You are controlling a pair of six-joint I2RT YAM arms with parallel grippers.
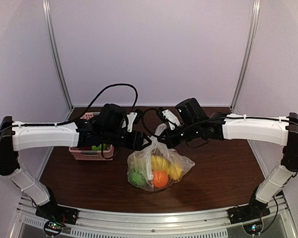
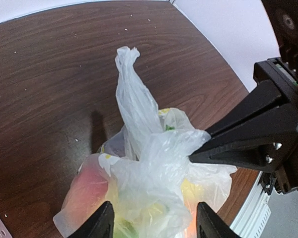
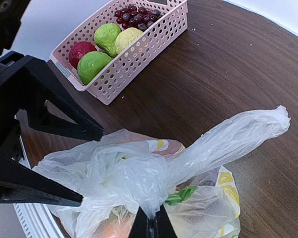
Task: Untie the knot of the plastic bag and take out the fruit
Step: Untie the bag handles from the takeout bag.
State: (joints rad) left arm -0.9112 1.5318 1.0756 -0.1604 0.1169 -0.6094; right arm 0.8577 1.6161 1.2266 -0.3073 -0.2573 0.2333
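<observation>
Two grippers: meet over the plastic bag, middle of the table.
Left gripper: fingers apart, straddling its gathered top.
Right gripper: pinched together on that film.
Bag look: clear, crinkly, one twisted handle sticking out.
Fruit: orange, yellow, green, inside.

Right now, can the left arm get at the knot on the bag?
Probably yes. The left arm holds open jaws right at the knot, nothing between; the right arm pinches the bag beside it, crowding that side.
</observation>
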